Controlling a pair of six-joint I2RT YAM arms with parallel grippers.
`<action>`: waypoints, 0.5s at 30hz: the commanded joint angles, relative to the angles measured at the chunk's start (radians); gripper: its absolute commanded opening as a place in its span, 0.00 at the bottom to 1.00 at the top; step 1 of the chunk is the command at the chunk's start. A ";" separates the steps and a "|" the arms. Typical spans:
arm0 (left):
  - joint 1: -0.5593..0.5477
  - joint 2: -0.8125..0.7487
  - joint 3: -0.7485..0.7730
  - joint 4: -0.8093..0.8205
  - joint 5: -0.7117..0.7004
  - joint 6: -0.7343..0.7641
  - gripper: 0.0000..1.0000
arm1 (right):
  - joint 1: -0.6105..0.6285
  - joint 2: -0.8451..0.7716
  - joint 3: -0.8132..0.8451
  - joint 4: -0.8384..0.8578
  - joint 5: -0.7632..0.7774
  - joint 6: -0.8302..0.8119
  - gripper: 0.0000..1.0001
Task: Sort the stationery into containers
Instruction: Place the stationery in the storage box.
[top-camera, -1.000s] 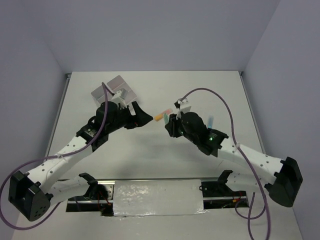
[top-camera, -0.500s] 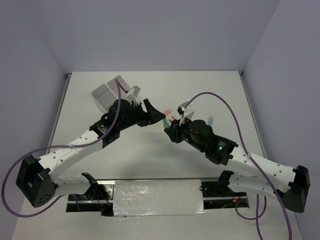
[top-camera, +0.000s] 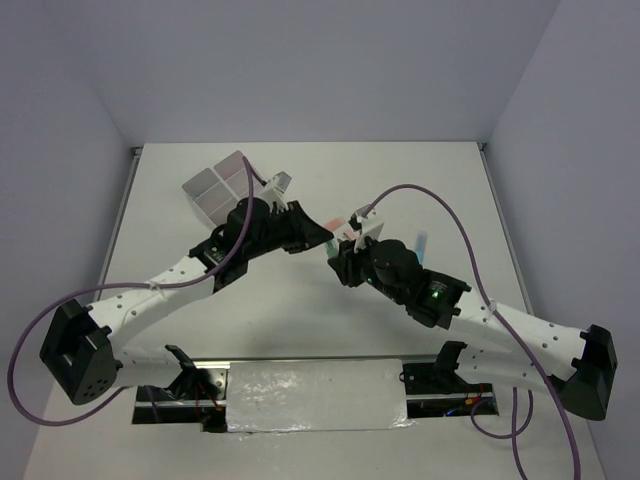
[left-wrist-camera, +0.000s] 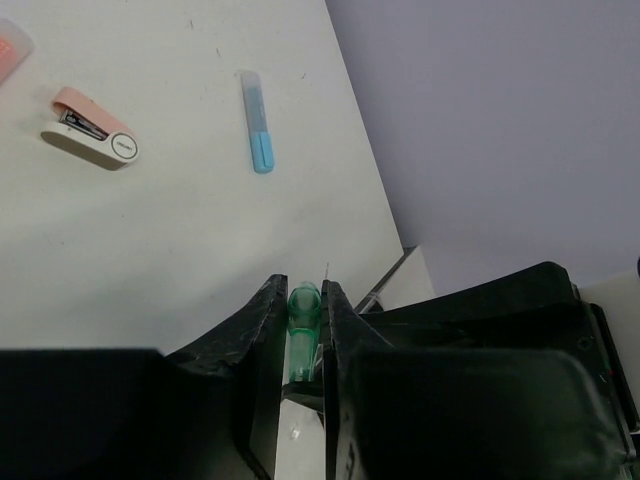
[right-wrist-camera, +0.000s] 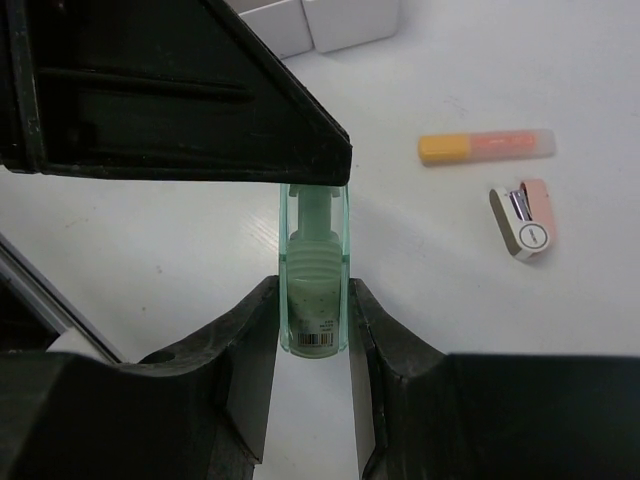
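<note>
A green marker (right-wrist-camera: 315, 290) hangs above the table, gripped at both ends. My right gripper (right-wrist-camera: 315, 305) is shut on its barcode end. My left gripper (left-wrist-camera: 303, 296) is shut on its other, clear-capped end (left-wrist-camera: 302, 318), and its black fingers (right-wrist-camera: 180, 110) fill the top of the right wrist view. In the top view the two grippers (top-camera: 325, 238) (top-camera: 338, 262) meet mid-table. The white containers (top-camera: 215, 185) stand at the back left. An orange marker (right-wrist-camera: 487, 146) and a light blue marker (left-wrist-camera: 258, 122) lie on the table.
A pink and white stapler (left-wrist-camera: 90, 125) lies near the orange marker, also seen in the right wrist view (right-wrist-camera: 525, 220). The end of a pink marker (left-wrist-camera: 8, 50) shows at the left wrist view's edge. The light blue marker (top-camera: 421, 243) lies behind my right arm.
My left gripper swung right from the containers to my right gripper and closed on the green marker's free end. My right gripper kept its hold and shifted slightly.
</note>
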 joint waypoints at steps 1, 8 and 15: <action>-0.017 0.026 0.051 0.072 0.052 -0.007 0.13 | 0.010 0.004 0.053 0.045 -0.021 -0.020 0.12; -0.018 0.074 0.183 -0.073 -0.044 0.211 0.00 | 0.006 -0.074 -0.033 0.116 -0.015 0.002 0.73; 0.022 0.207 0.370 -0.209 -0.567 0.558 0.00 | -0.052 -0.183 -0.048 0.013 0.104 0.031 1.00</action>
